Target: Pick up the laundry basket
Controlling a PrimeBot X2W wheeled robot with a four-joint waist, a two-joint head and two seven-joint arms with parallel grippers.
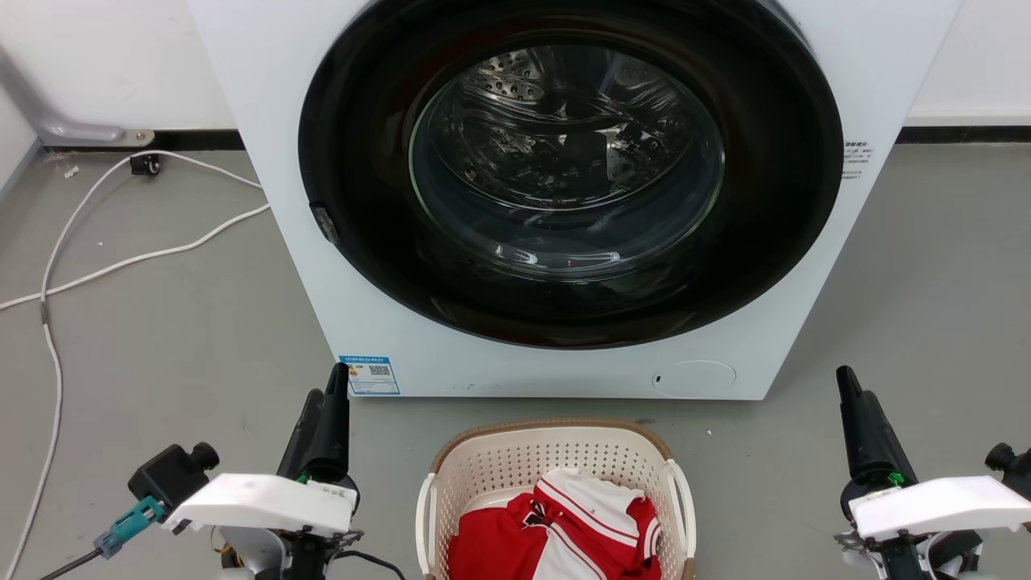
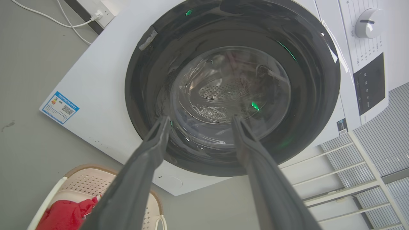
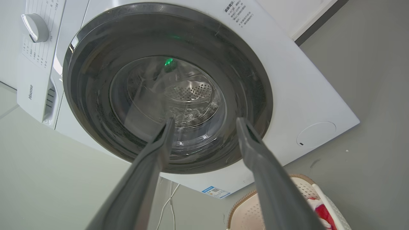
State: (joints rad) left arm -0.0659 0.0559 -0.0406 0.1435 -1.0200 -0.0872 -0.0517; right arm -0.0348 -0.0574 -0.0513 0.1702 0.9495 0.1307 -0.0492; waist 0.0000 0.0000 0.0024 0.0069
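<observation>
Since neither gripper touches it, the laundry basket at six o'clock in the head view awaits the approach. Next, the left gripper at eight and right gripper at four should swing inward to its side handles. Wrist views, unlike the head view, show both finger pairs spread, empty.

A white washing machine stands on the grey floor, dark round door shut; white cables trail to its left.
</observation>
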